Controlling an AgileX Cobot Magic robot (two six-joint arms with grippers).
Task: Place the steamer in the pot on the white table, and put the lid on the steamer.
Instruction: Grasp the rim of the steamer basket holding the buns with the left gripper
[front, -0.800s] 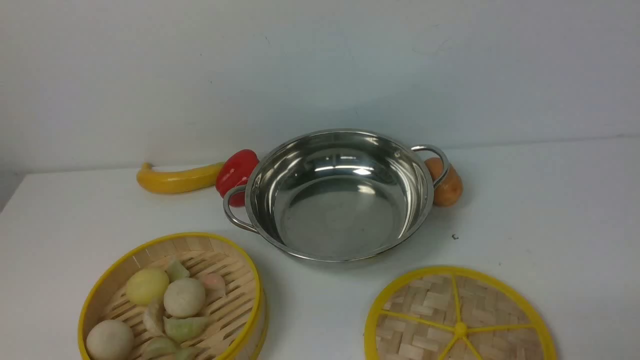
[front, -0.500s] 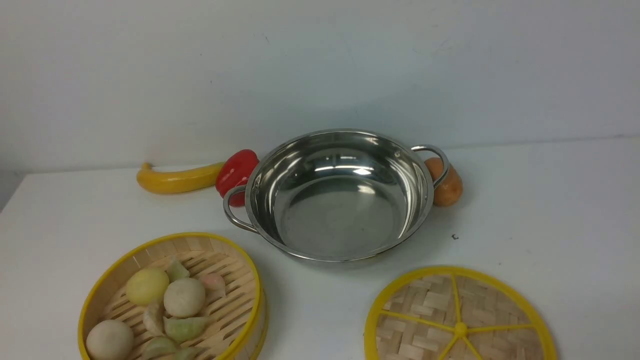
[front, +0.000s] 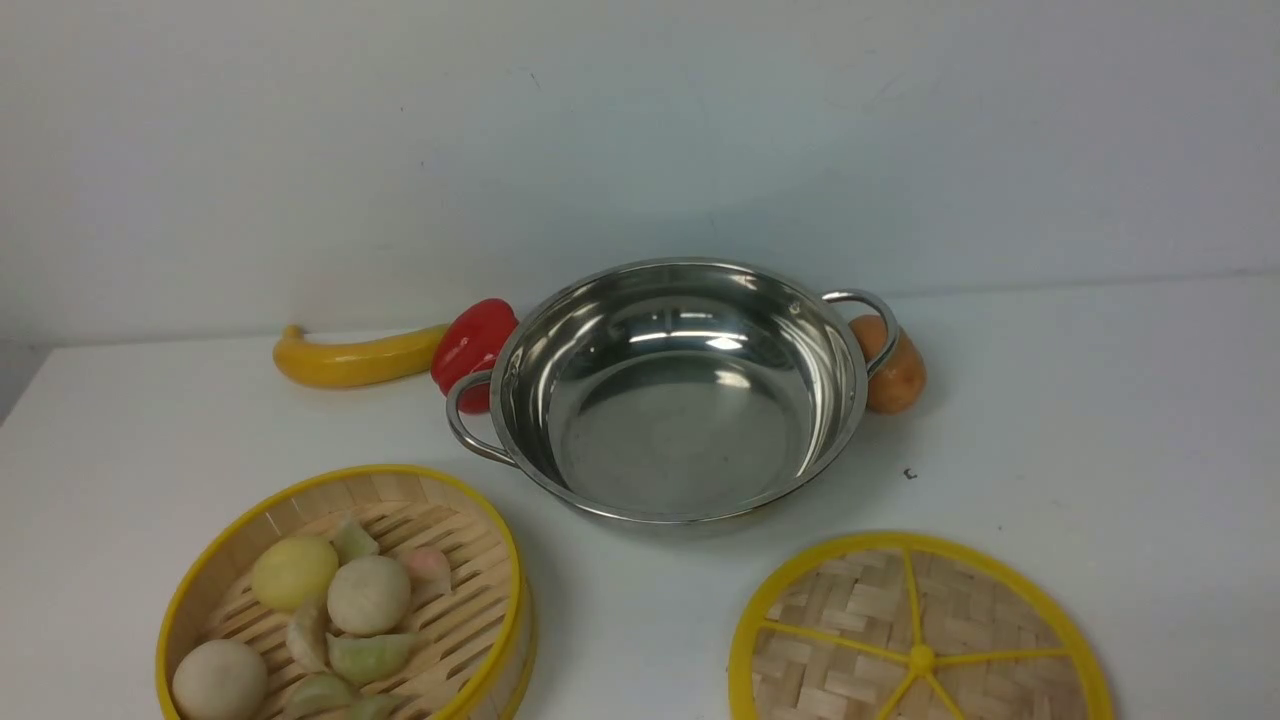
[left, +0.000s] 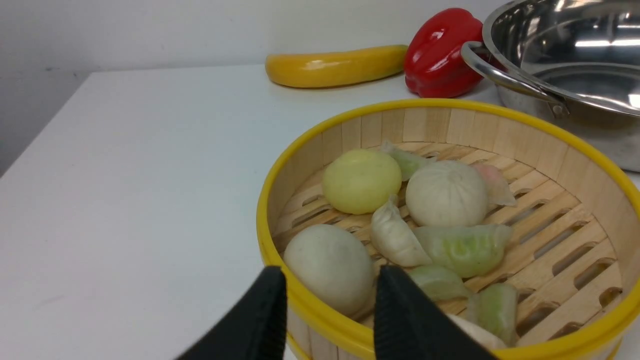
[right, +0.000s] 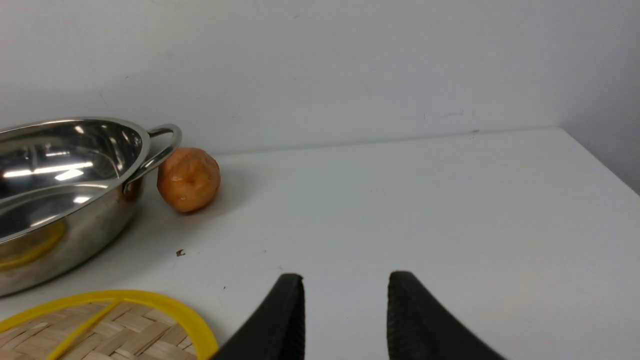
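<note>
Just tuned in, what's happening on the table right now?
The left gripper is still short of the steamer. Its jaws are open in front of the near rim, both fingers outside the wall, not yet closed. The right gripper hangs open over the white table beside the lid, holding nothing. Steamer and lid both lie on the table in front of the empty pot, so neither step is done.

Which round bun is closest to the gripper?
The pale bun nearest the left gripper, against the steamer's near rim. The yellow bun and the other pale bun lie farther in.
</note>
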